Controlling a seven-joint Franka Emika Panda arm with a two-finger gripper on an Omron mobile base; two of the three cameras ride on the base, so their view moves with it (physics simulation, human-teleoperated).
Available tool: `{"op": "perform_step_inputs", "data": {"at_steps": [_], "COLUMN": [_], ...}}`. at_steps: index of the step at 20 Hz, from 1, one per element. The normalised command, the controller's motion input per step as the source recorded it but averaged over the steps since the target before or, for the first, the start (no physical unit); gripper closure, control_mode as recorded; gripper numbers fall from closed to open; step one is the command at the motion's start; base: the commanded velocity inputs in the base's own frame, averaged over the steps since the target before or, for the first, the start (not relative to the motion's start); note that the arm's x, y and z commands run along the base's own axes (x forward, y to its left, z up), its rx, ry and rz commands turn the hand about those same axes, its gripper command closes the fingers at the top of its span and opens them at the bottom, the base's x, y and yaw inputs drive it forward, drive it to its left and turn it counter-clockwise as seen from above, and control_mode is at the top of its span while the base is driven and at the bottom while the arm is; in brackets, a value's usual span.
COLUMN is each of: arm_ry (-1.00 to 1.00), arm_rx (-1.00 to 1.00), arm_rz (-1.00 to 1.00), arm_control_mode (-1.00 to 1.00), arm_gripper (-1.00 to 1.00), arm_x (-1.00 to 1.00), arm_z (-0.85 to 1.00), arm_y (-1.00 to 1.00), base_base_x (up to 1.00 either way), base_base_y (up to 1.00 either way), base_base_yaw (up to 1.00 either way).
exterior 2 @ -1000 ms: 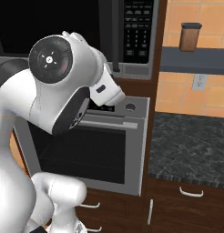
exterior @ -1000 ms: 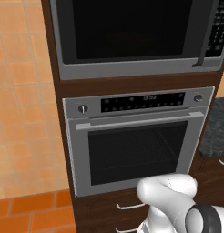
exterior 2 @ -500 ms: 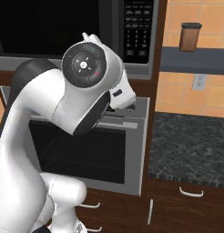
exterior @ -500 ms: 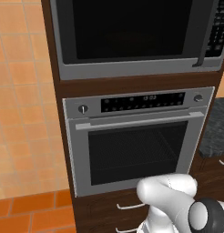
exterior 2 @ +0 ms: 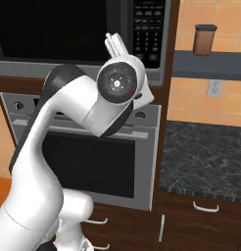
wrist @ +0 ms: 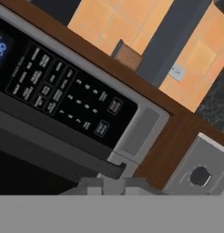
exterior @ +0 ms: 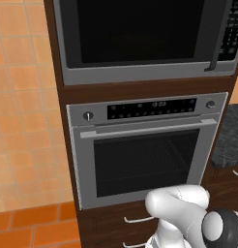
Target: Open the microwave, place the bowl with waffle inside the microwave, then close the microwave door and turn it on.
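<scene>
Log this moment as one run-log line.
phase: approach microwave | microwave door: closed | gripper: raised near keypad, holding nothing | oven: shut

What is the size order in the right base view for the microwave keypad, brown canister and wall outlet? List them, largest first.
1. microwave keypad
2. brown canister
3. wall outlet, clearly the smallest

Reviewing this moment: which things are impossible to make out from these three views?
- Microwave door: top cut off by the left base view's edge; the dark glass hides the inside.
- Keypad: hand view, labels too blurred to read.
</scene>
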Motion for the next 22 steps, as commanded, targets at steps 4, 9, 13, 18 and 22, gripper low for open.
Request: {"op": "perform_step_inputs", "data": {"at_steps": [4, 9, 13, 18, 22], "arm_ry": [-0.11, 0.0, 0.0, 0.0, 0.0], "arm_rx": [0.06, 0.05, 0.07, 0.04, 0.01], "arm_rz": [0.02, 0.08, 0.13, 0.14, 0.08], "arm_control_mode": [-1.0, -1.0, -1.0, -1.0, -1.0], "arm_gripper": [1.0, 1.0, 1.0, 1.0, 1.0], "arm_x": [0.43, 0.13, 0.19, 0.13, 0.1], "arm_z": [-0.11, 0.0, 0.0, 0.0, 0.03], "arm_y": [-0.14, -0.11, 0.0, 0.0, 0.0], "base_base_x": [0.0, 0.0, 0.0, 0.0, 0.0], "base_base_y": [0.0, 0.0, 0.0, 0.0, 0.0], "base_base_yaw": [0.0, 0.0, 0.0, 0.0, 0.0]}}
